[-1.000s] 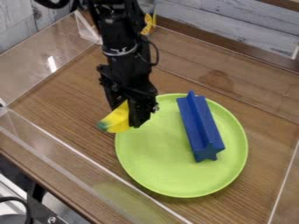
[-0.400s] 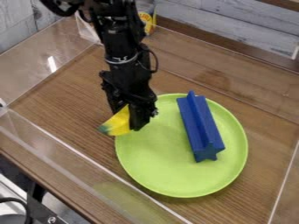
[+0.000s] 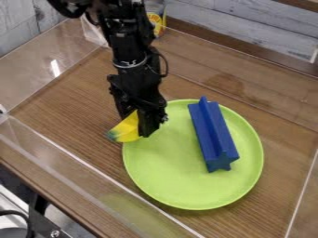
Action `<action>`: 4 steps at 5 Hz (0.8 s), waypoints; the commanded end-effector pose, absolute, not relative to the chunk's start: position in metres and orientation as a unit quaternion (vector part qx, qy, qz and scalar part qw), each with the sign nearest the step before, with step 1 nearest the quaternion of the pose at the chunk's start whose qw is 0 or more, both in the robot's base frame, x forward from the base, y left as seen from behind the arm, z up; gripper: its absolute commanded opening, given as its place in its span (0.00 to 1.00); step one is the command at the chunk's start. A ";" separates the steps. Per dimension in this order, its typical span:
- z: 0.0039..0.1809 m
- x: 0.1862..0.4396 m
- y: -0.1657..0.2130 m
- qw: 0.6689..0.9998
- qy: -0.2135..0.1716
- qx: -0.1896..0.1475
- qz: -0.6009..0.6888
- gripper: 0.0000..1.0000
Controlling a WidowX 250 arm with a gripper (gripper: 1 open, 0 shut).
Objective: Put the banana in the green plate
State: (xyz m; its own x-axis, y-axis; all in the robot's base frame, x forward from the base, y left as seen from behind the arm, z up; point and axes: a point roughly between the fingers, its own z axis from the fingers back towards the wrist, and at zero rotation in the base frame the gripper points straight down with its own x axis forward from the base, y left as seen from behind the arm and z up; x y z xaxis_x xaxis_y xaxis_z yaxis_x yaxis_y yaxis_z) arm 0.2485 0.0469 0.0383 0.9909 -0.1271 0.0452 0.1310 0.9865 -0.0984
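A small yellow banana (image 3: 122,128) with a greenish tip hangs between the fingers of my black gripper (image 3: 139,126), which points straight down and is shut on it. The banana sticks out to the left of the fingers, just over the left rim of the large lime-green plate (image 3: 187,177). Whether the banana touches the plate or the table I cannot tell. The fingers hide part of the banana.
A long blue block (image 3: 214,136) lies on the right half of the plate. The wooden table (image 3: 62,102) is walled by clear panels (image 3: 50,177) at the front and left. My arm (image 3: 125,37) rises from the back.
The gripper with the banana has barely shifted, sinking slightly toward the plate's left rim. The blue block and the plate have not moved.
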 end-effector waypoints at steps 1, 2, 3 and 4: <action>0.047 0.260 0.053 0.996 -0.045 -0.040 -0.064 0.00; 0.044 0.263 0.054 0.996 -0.049 -0.039 -0.065 0.00; 0.040 0.265 0.056 0.996 -0.052 -0.038 -0.065 0.00; 0.036 0.268 0.058 0.996 -0.055 -0.037 -0.065 0.00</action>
